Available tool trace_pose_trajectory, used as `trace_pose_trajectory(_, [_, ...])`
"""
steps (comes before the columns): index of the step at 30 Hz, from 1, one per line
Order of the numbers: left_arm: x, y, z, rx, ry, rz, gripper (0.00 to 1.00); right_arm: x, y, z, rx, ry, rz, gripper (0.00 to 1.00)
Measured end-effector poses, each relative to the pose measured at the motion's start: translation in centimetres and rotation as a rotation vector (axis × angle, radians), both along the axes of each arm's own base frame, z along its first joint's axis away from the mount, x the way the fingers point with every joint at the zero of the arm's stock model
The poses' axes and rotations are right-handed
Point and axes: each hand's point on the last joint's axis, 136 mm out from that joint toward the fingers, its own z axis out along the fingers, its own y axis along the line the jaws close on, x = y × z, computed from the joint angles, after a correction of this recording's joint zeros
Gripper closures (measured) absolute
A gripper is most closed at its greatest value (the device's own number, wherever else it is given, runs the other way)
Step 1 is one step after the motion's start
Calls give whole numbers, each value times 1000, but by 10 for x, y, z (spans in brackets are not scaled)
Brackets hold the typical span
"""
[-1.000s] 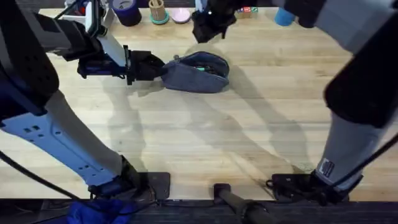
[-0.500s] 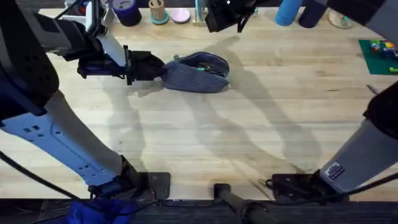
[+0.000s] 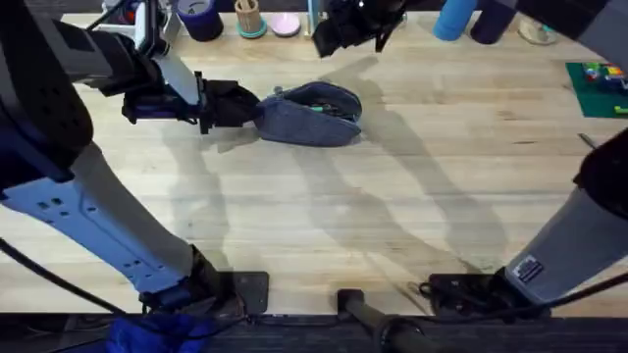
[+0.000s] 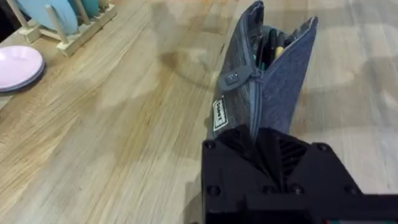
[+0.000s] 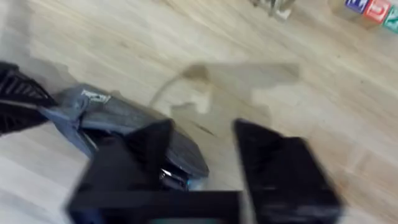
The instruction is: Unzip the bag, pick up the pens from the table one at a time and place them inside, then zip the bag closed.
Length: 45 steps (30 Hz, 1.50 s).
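Note:
The blue-grey bag [image 3: 310, 114] lies on the table [image 3: 392, 216] at the back centre, its zipper open. My left gripper [image 3: 243, 104] is shut on the bag's left end. In the left wrist view the bag [image 4: 273, 87] gapes, and the pens [image 4: 274, 46] show inside as dark and yellow tips. The zipper pull [image 4: 232, 79] sits near my left gripper [image 4: 267, 146]. My right gripper [image 3: 343, 25] hangs above the table behind the bag. In the right wrist view my right gripper [image 5: 205, 165] is open and holds nothing, with the bag [image 5: 118, 121] below it.
Along the back edge stand a dark blue cup [image 3: 201, 18], a wooden holder [image 3: 248, 18], a pink plate [image 3: 286, 25] and a blue cylinder [image 3: 452, 22]. A green mat [image 3: 599, 88] with blocks lies at the right. A plate rack [image 4: 68, 22] stands near the bag.
My right gripper has risen and drawn back from the bag toward the table's rear, and its arm has swung out of the right side. Bag and left gripper are unmoved.

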Motion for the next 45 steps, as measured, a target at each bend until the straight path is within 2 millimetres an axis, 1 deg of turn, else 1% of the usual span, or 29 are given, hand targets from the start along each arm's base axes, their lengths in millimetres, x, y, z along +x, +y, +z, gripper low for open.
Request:
trace_pose_trajectory(1, [0, 0, 0, 0, 0, 0, 958, -3, -2, -2, -8, 12, 1, 278])
trace_pose_trajectory(2, [0, 0, 0, 0, 0, 0, 958, -5, -3, -4, -16, 25, 1, 140])
trace_pose_trajectory(3, [0, 0, 0, 0, 0, 0, 958, -9, -5, -6, -26, 41, 2, 40])
trace_pose_trajectory(4, [0, 0, 0, 0, 1, 0, 958, -13, -7, -8, -36, 59, 3, 15])
trace_pose_trajectory(8, [0, 0, 0, -1, 2, 1, 958, -27, -17, -16, -79, 124, -5, 6])
trace_pose_trajectory(10, [0, 0, 0, -1, 3, 1, 958, -33, -21, -15, -96, 146, -14, 6])
trace_pose_trajectory(13, [0, 0, 0, -1, 3, 1, 958, -36, -23, -7, -103, 152, -21, 5])
trace_pose_trajectory(16, [0, 0, 0, -1, 3, 1, 957, -40, -19, 2, -104, 150, -14, 6])
trace_pose_trajectory(19, [0, 0, 0, -1, 5, 2, 958, -46, -8, 10, -102, 142, 11, 6])
trace_pose_trajectory(26, [0, 0, 0, -2, 6, 2, 958, -65, 25, 29, -110, 101, 92, 6])
trace_pose_trajectory(30, [0, 0, 0, -2, 6, 2, 958, -77, 45, 45, -102, 68, 136, 5])
trace_pose_trajectory(34, [0, 0, 0, -2, 6, 2, 958, -85, 64, 64, -52, 33, 137, 5])
trace_pose_trajectory(39, [0, 0, 0, -2, 6, 2, 958, -83, 71, 84, 20, 8, 80, 5])
trace_pose_trajectory(45, [0, 0, 0, -2, 6, 2, 958, -81, 80, 91, 69, -9, 51, 5])
